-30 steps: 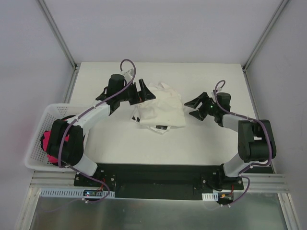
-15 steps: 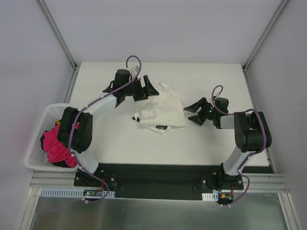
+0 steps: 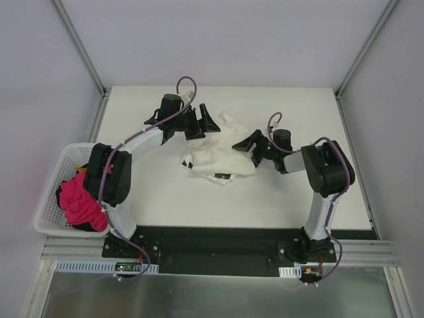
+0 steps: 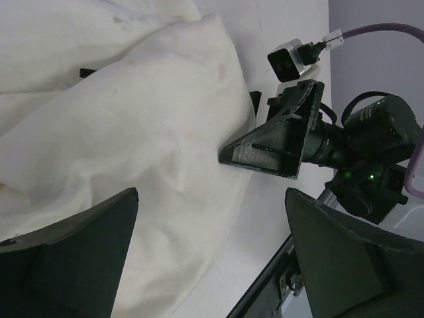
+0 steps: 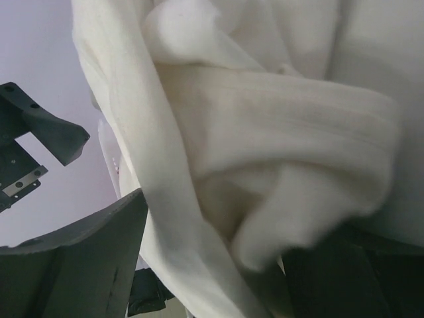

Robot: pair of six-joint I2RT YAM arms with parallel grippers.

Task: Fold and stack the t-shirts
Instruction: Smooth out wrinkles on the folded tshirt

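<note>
Barely begun: one t-shirt lies heaped and unfolded on the bench, nothing stacked.
Overhead, the left pincer and right pincer gape at opposite edges of the heap, with open bench near and far. The left wrist view shows cream cloth under spread jaws. The right wrist view shows a thick fold between parted jaws, not gripped.

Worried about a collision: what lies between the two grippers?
The crumpled cream-white t-shirt, in the top view; the open left gripper and open right gripper flank it.
</note>
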